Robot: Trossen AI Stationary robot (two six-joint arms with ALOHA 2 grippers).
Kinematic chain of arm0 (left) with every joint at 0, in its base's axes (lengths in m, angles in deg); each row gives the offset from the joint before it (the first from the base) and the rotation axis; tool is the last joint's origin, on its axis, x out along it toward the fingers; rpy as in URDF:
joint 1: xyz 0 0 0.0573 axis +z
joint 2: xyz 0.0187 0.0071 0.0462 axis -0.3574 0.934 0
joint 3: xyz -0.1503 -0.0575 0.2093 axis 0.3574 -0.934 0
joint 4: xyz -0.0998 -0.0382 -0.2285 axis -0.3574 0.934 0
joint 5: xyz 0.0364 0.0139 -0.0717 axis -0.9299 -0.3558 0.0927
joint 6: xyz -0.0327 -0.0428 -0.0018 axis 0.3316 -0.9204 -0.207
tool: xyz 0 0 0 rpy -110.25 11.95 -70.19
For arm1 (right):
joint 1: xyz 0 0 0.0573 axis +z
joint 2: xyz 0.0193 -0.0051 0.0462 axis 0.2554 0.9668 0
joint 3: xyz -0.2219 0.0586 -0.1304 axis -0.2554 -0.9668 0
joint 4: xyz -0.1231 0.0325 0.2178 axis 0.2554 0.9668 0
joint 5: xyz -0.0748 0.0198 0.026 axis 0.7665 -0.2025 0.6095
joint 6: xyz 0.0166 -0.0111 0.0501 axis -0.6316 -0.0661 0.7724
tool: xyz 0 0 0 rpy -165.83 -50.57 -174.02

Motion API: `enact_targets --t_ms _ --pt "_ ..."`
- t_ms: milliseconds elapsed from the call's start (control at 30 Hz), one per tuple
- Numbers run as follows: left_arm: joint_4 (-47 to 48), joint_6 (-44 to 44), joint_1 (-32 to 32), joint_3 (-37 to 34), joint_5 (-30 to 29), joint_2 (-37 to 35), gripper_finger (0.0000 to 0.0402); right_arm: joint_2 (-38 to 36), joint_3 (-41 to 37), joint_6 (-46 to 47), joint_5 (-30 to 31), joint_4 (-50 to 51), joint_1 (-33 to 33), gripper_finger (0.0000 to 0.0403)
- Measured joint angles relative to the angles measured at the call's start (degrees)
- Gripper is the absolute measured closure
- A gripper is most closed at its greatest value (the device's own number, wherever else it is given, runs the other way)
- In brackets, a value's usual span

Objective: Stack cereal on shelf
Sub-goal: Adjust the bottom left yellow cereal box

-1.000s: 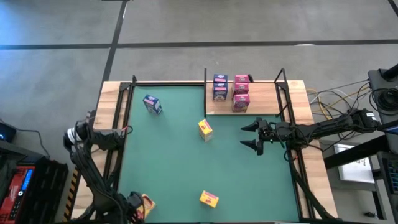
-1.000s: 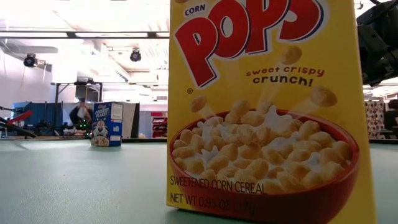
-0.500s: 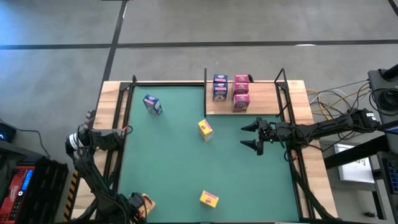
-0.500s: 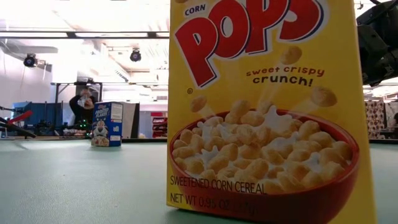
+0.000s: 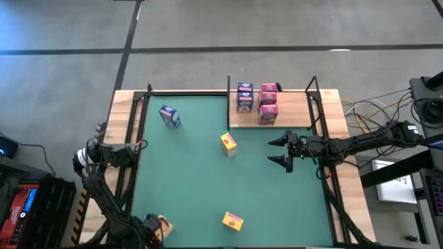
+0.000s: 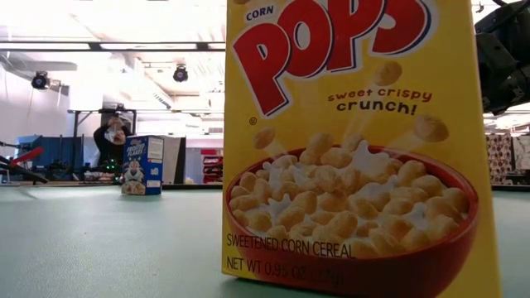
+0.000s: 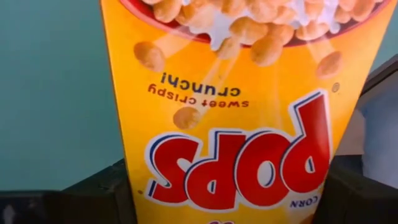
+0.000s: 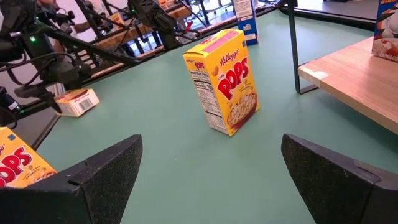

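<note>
Our left gripper has its jaws clamped across a yellow box at the desk's near-left corner; light, crushable card. Right gripper jaws apart.

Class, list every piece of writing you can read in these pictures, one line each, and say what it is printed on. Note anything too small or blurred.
"CORN POPS": yellow box, low view.
"sweet crispy crunch!": same box.
"SWEETENED CORN CEREAL": same box, bottom edge.
"NET WT 0.95 OZ": same box; the rest is unclear.
"Kellogg's POPS": middle yellow box, right wrist view.
"POPS", "sweet crispy crunch!": held box, upside down.
Blue box: print too small to read.
</note>
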Motion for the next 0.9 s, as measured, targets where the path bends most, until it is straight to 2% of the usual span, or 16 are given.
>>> enact_targets --t_ms 267,500,700,900 --pt "1.11 2.4 0.38 -0.04 -8.7 -2.3 0.0116 0.0 -0.02 0.0 0.0 0.0 0.0 0.003" --pt "2.38 2.19 1.59 -0.04 -9.13 -3.95 0.0115 0.0 -0.01 -0.02 0.0 0.0 -0.01 0.003" --pt "5.17 -5.32 2.88 -0.04 -9.09 -7.89 0.0115 0.0 0.0 0.0 -0.02 0.0 0.01 0.003" --pt "5.69 -16.01 4.15 -0.04 -5.01 -12.39 0.0115 0.0 0.01 0.0 0.0 0.0 0.01 0.003"
